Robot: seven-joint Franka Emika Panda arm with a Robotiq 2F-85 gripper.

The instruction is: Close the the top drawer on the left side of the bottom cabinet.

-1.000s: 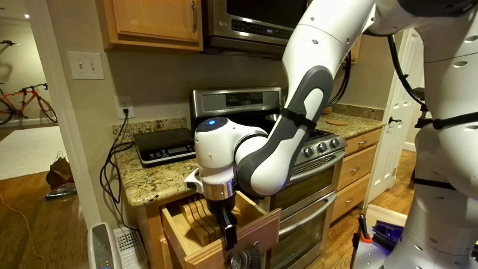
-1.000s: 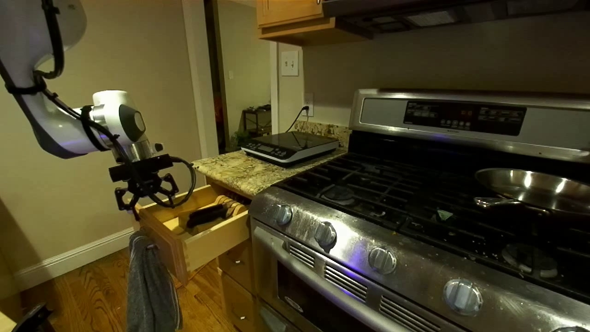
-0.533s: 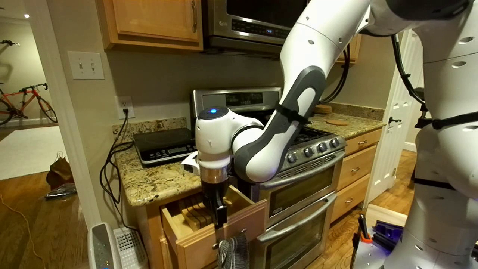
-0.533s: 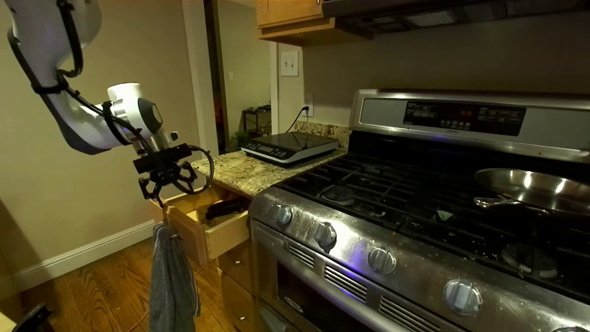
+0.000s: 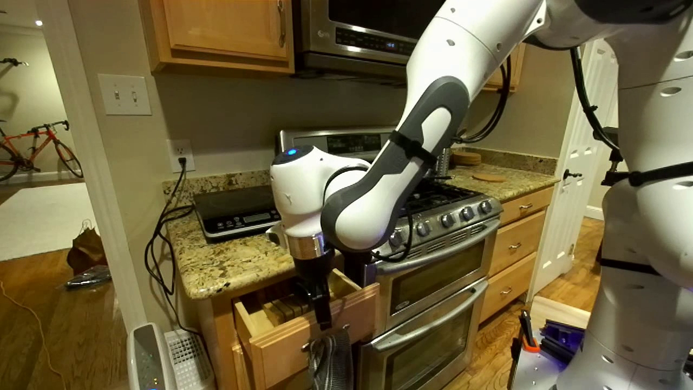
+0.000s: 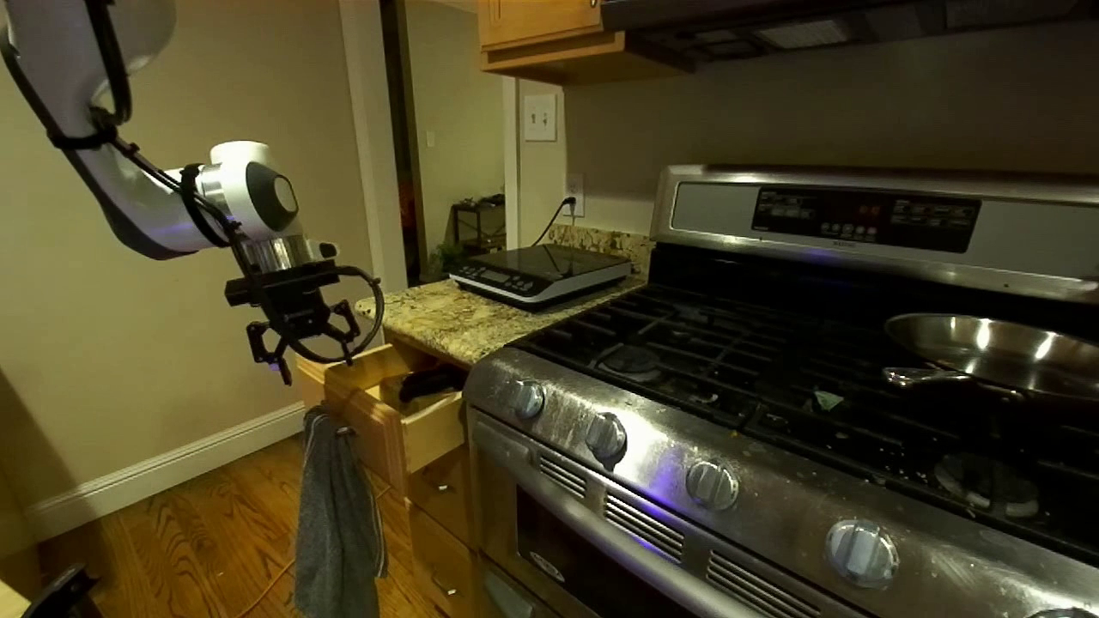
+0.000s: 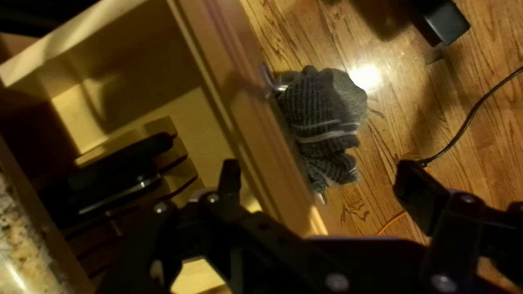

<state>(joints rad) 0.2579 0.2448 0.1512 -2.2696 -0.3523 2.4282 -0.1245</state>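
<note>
Granite counter [image 5: 233,268]; top drawer [image 6: 436,433] juts from beneath it, front [image 5: 281,355] parallel to its edge. Gripper [image 7: 317,175] empty, jaws wide apart, one each side of that front; contact unclear. Push should run counterward.

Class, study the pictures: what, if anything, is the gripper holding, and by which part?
Nothing is held: the gripper stands open, its fingers spread apart, closed on neither the top drawer nor the towel.

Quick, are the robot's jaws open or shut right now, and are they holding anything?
Gripper: open, its jaws spread well apart in the wrist view, holding nothing.
</note>
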